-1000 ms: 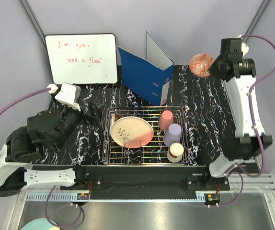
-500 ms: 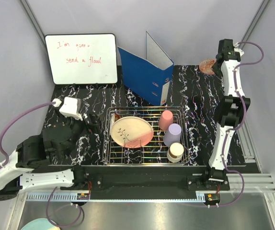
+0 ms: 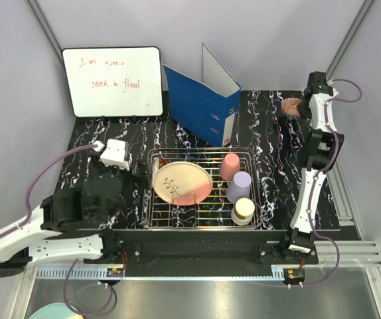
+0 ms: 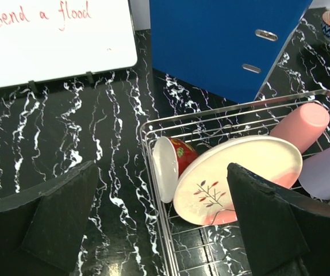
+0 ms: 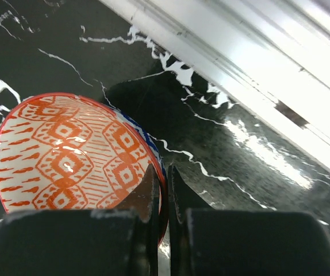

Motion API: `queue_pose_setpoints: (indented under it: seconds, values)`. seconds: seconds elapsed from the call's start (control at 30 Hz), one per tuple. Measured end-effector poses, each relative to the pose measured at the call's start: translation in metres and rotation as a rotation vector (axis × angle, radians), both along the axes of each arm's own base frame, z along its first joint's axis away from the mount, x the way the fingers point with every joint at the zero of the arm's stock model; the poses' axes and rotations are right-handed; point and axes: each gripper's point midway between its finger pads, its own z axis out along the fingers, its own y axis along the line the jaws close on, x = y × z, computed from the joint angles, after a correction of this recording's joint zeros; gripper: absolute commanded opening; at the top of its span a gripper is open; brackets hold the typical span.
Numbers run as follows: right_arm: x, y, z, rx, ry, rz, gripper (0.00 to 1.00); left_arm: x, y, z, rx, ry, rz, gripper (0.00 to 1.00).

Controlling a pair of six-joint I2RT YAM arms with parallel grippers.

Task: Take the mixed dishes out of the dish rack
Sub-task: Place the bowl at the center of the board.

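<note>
Dishes sit in the silver wire dish rack (image 3: 177, 214) at the near middle of the black marbled table (image 3: 270, 143). A cream-and-pink plate (image 3: 182, 182) with a sprig drawing leans at the rack's left. To its right a pink cup (image 3: 230, 166), a lavender cup (image 3: 239, 186) and a cream-brown cup (image 3: 243, 211) stand in a line. A red bowl (image 4: 171, 164) stands on its edge in the rack's far left corner. From above the plate hides most of it.

The left gripper (image 4: 160, 168) hovers at the rack's left edge with its fingers wide apart and nothing between them. In its wrist view the frame edge cuts off the lavender cup and all but a sliver of the cream-brown one.

The right gripper (image 5: 160, 178) is at the table's far right corner, well apart from the rack. Its fingers are pinched together on the rim of a tilted red-patterned bowl (image 5: 67, 155). Whether that bowl touches the table cannot be told. In the top view the fingers are too small to make out.

A blue ring binder (image 3: 200, 106) and a whiteboard (image 3: 113, 81) stand at the back; the whiteboard's handwriting is only partly legible.
</note>
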Motion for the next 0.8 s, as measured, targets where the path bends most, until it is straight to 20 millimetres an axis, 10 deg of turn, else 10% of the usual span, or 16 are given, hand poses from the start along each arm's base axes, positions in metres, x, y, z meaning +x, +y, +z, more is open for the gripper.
queue_pose_setpoints:
  seconds: [0.27,0.53,0.8]
  values:
    - [0.010,0.004,-0.025,0.035,-0.007,0.019,0.03,0.004,-0.020,-0.016,0.034,0.041,-0.002,0.99]
    - [0.006,-0.006,-0.040,0.063,-0.002,0.009,0.62,0.007,-0.036,-0.030,0.085,0.073,-0.013,0.99]
    - [-0.006,-0.007,-0.039,0.085,-0.001,0.004,0.77,0.003,-0.037,-0.027,0.047,0.082,-0.036,0.99]
